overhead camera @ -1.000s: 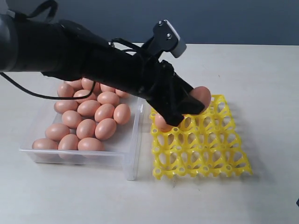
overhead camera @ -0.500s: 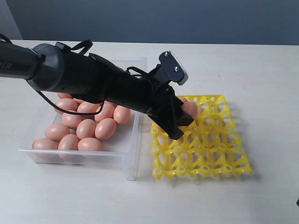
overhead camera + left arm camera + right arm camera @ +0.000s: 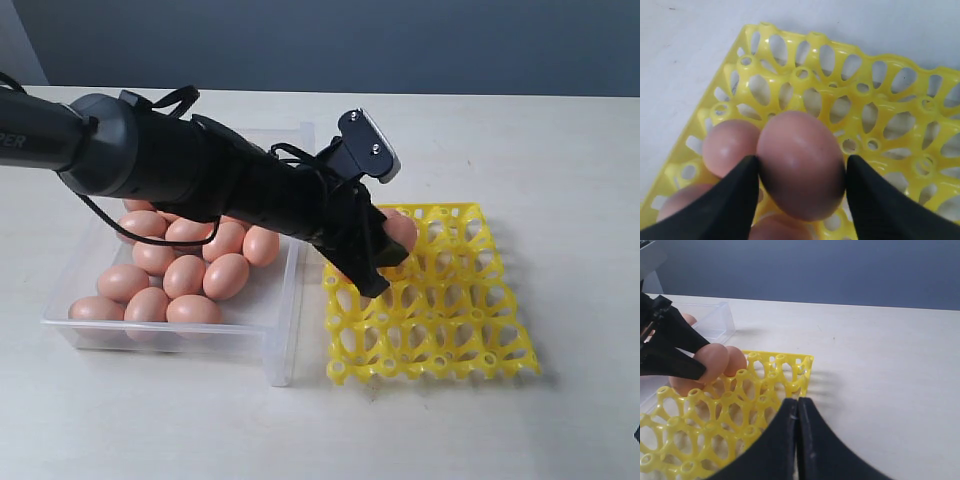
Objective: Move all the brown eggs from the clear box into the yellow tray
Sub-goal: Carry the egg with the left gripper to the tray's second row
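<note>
above the yellow tray (image 3: 505, 335) edge, left end effector (image 3: 388, 262) clasps egg (image 3: 800, 160) (right one (image 3: 797, 405) closed).

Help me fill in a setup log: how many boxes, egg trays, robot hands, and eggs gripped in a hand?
Clear rectangular plastic box: 1
Yellow openwork plastic egg tray: 1
Black robot hands: 2, left hand and right hand
Brown oval egg gripped by left hand: 1
Total: 5
</note>
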### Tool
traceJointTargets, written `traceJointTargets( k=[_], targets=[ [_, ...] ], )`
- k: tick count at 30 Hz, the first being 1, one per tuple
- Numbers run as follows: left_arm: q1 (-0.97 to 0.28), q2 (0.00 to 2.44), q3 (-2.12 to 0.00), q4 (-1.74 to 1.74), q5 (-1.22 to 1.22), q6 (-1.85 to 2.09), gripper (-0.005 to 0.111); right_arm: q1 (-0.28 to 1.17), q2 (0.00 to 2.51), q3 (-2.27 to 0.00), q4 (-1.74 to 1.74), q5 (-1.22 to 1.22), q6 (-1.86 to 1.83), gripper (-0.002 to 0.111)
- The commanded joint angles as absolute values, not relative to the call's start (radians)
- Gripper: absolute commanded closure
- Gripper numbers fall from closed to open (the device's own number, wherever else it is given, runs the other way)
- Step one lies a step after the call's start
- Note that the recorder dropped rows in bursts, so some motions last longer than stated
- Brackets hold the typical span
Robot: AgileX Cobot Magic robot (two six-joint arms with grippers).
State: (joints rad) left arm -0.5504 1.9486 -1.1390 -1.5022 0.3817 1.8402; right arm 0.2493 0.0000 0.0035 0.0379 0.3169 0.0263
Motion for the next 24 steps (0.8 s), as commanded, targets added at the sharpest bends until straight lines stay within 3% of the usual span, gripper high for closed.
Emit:
traceJointTargets(
  k=[1,7,13,17,20,24],
  targets=[
    [-0.559,1.949,-1.137,-1.509,0.384,1.836,0.051,0.251,0.000,0.000,0.036,0.305,0.026,0.107],
    [-0.559,1.949,-1.137,-1.509,0.384,1.836,0.041,0.251,0.000,0.000,0.036,0.305,0.026,0.107],
    [-0.559,1.887,-1.139,-1.560,0.384,1.836,0.044,0.251,0.000,0.000,0.036,0.305,0.026,0.107],
    [-0.559,1.822,-1.140,-1.566,0.399,1.836,0.067,0.251,0.000,0.000,0.036,0.305,0.026,0.107],
    [-0.566,1.778,-1.145,-1.548,0.403,1.814,0.106,0.251,0.000,0.000,0.036,0.305,0.026,0.107],
    [-0.591,1.773,-1.203,-1.194,0.438,1.454,0.106,0.251,0.000,0.000,0.036,0.305,0.026,0.107]
  ],
)
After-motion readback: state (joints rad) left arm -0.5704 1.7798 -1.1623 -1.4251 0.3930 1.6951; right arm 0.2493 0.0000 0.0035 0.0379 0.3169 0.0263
